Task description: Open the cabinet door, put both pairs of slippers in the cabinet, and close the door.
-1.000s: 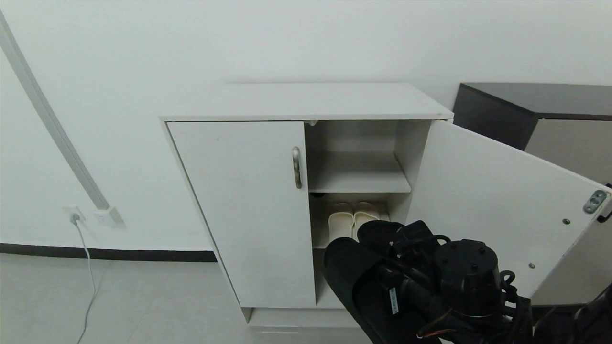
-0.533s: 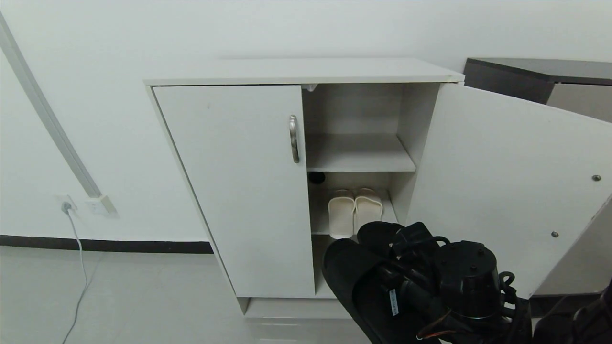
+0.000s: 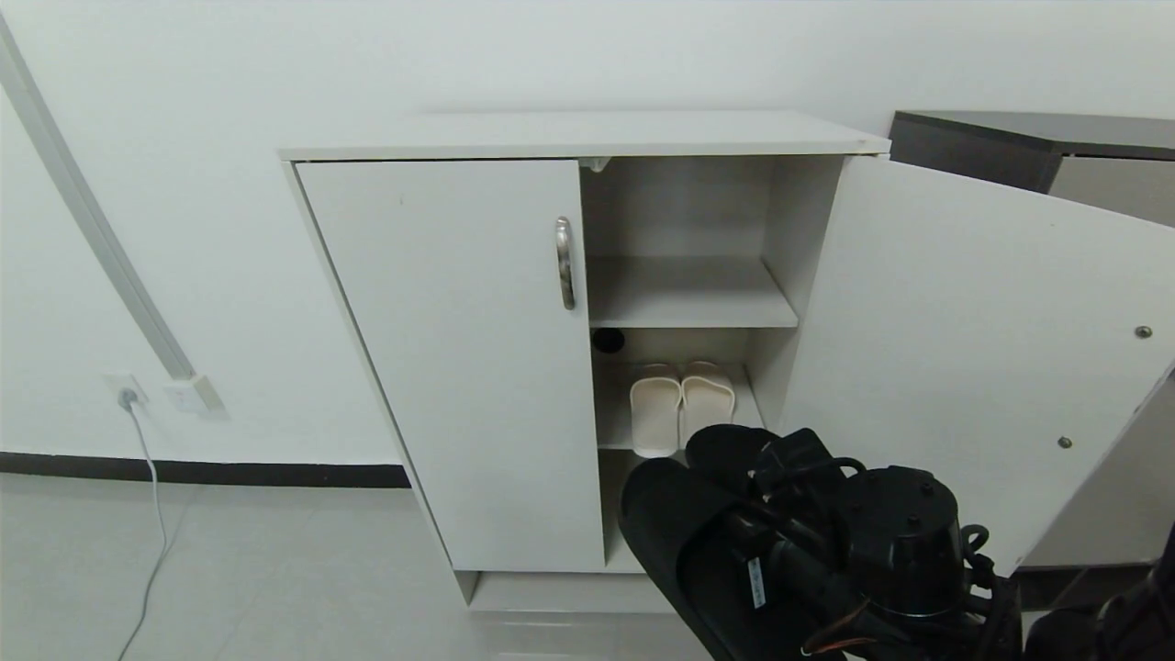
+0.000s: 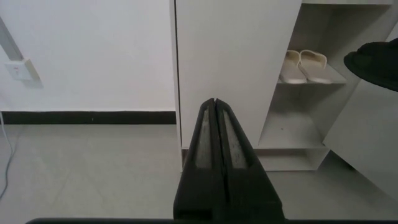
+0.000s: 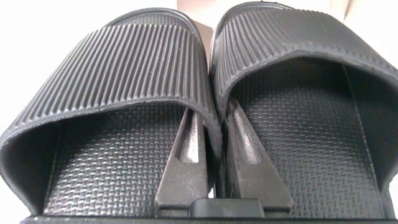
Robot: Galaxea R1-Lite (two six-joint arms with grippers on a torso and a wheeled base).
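Cabinet (image 3: 587, 138): left door (image 3: 450, 358) closed, right door (image 3: 964, 340) swung open rightward. Shelved pair of slippers (image 3: 681, 404) side by side on middle shelf (image 3: 613, 418). Held pair of slippers (image 3: 670, 514) before the opening, on right gripper (image 5: 214, 168), one finger inside each.

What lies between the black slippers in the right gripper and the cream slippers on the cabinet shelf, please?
Nothing: in the head view, only open air separates the black slippers from the cream slippers.

The head view looks forward and down on the cabinet (image 3: 450, 367) from close by. The left wrist view faces it from low down, sharing the cream slippers (image 3: 681, 404). The right wrist view sits tight against the black slippers (image 5: 137, 68).
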